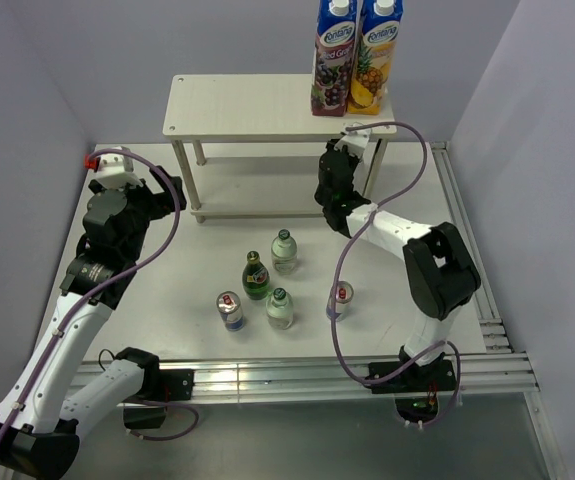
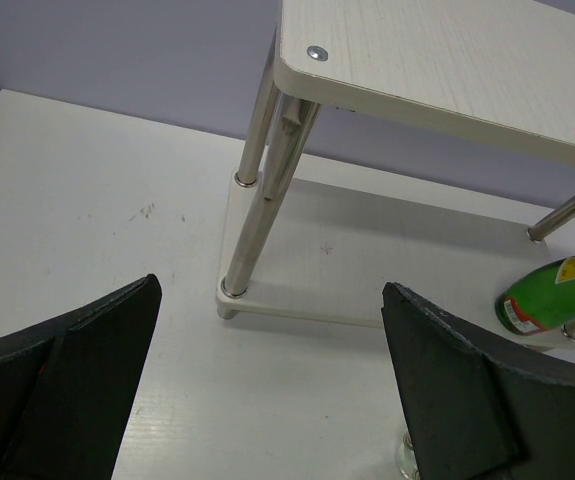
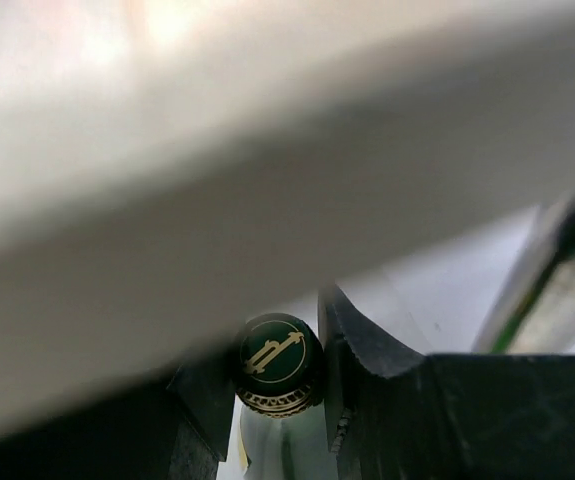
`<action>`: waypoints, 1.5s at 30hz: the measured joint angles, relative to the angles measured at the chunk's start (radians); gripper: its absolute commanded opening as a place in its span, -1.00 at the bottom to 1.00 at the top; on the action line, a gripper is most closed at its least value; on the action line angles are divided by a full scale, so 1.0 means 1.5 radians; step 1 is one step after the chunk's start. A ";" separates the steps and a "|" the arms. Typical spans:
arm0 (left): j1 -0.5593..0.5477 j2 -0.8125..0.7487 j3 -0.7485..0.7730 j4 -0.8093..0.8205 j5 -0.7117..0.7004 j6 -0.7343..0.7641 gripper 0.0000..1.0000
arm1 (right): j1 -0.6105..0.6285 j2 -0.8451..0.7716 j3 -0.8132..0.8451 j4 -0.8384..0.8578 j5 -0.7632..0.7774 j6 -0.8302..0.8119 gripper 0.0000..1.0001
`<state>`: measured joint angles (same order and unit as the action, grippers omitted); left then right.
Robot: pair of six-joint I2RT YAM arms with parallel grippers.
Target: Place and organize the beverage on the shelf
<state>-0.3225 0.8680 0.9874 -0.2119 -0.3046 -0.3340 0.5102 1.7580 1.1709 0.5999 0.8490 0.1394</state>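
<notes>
The right end effector [image 3: 279, 372] is clenched on the neck of a dark green glass bottle [image 3: 279, 350], under the top board of the shelf [image 1: 237, 105]. The left end effector [image 2: 267, 385] gapes wide, released, beside the shelf's left legs. Five other drinks [image 1: 256, 276] stand on the desk [image 1: 192, 265].

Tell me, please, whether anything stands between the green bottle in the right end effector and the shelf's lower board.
Nothing visible does. The right end effector holds the green bottle under the top board, over the lower board, whose visible surface is bare.
</notes>
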 measured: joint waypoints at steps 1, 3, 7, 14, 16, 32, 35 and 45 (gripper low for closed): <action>0.000 0.000 0.000 0.000 0.000 0.000 0.99 | 0.000 0.007 0.006 0.003 0.001 -0.005 -0.99; 0.000 0.000 0.000 0.000 0.000 0.000 0.99 | 0.000 0.022 0.023 0.008 0.002 -0.013 -0.96; 0.000 0.000 0.000 0.000 0.000 0.000 0.99 | 0.000 0.044 0.045 0.016 -0.003 -0.018 -0.78; 0.000 0.000 0.000 0.000 0.000 0.000 0.99 | 0.000 0.044 0.044 0.018 -0.006 -0.018 0.41; 0.000 0.000 0.000 0.000 0.000 0.000 0.99 | 0.000 0.044 0.042 0.014 -0.009 -0.020 0.71; 0.000 -0.001 0.000 0.000 -0.005 0.000 0.99 | 0.016 -0.023 -0.029 -0.010 -0.066 -0.020 1.00; 0.000 -0.001 0.000 0.000 -0.006 0.000 0.99 | 0.021 -0.051 -0.036 -0.045 -0.084 -0.021 1.00; 0.000 -0.001 0.000 0.000 -0.009 0.000 0.99 | 0.095 -0.192 -0.086 -0.124 -0.055 -0.017 0.99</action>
<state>-0.3225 0.8669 0.9874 -0.2123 -0.3187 -0.3336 0.6529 1.4700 1.0412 0.4137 0.7662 0.1139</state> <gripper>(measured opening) 0.994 0.997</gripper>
